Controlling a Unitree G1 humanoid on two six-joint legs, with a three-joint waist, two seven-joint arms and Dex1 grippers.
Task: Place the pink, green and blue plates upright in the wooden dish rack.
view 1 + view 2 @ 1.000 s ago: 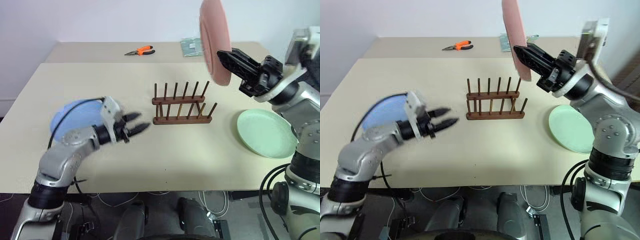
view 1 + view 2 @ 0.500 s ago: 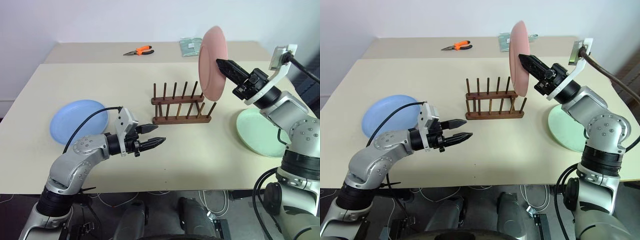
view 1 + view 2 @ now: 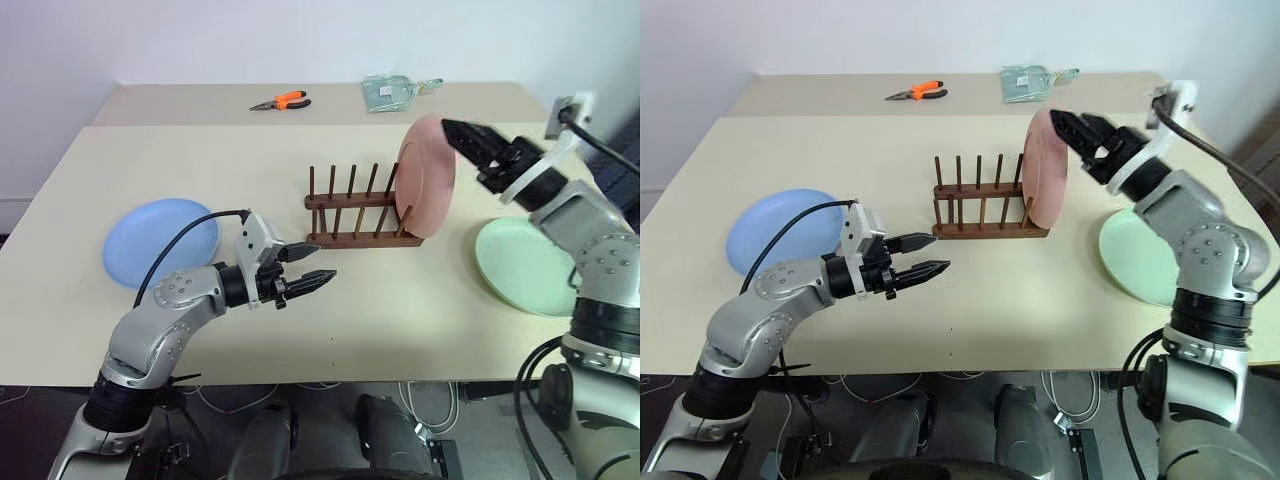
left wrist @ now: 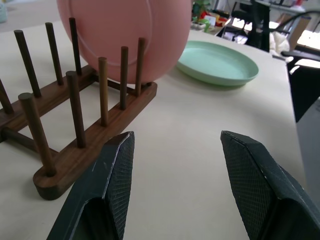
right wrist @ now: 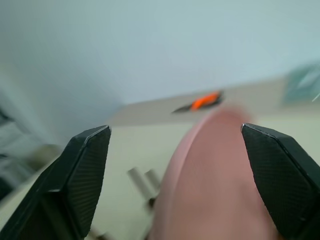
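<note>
Pink plate [image 3: 427, 164] now in rack [image 3: 352, 214], right end effector [image 3: 462, 133] newly open.

— What colours were the plates?
— One pink [image 3: 428, 163], one pale green [image 3: 528, 266], one light blue [image 3: 160, 241], all plain.
— And the rack [image 3: 362, 213]?
— Dark brown wood, on a cream worktop [image 3: 200, 160].
— The pincers?
— The left pincer [image 3: 924, 254] and the right pincer [image 3: 1072, 129] had black fingers, cross-hatched on the pads [image 4: 120, 175].
— Anything else?
— Pliers [image 3: 280, 101] with orange handles, and a clear greenish packet [image 3: 392, 90].
</note>
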